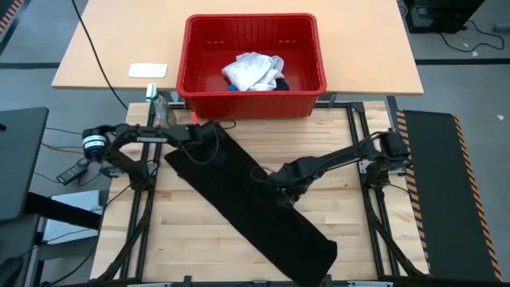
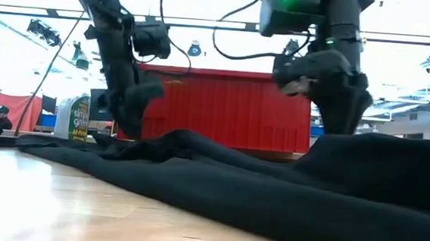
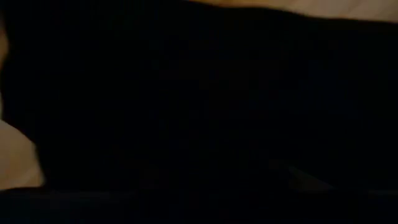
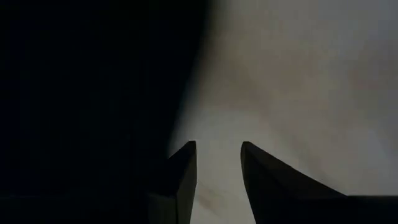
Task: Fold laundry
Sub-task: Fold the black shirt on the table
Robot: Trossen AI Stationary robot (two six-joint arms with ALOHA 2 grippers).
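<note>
Wooden planks make up the work surface (image 1: 207, 231), framed by dark rails; beyond it a second, paler surface (image 1: 103, 40) carries a red basket (image 1: 253, 97) and a small white card (image 1: 148, 70). Grey floor lies around both, and a black mat with striped edges (image 1: 442, 191) sits to the right. From the low view the room behind shows bright ceiling lights and a green-labelled bottle (image 2: 78, 118) beside the basket.

Across the planks, a long black shirt (image 1: 239, 199) lies in a diagonal band, from near the basket down to the front edge, with soft ridges along it. In the basket rests a white garment (image 1: 253, 70) with a bit of blue cloth (image 1: 231, 88) at its side.

The left pincer (image 1: 209, 134) sits low on the shirt's far end; I cannot tell whether it grips the cloth. The right pincer (image 4: 217, 163) is down at the shirt's middle edge, its fingers (image 4: 184, 171) standing a little apart over pale wood beside the black cloth, nothing visibly between them.
</note>
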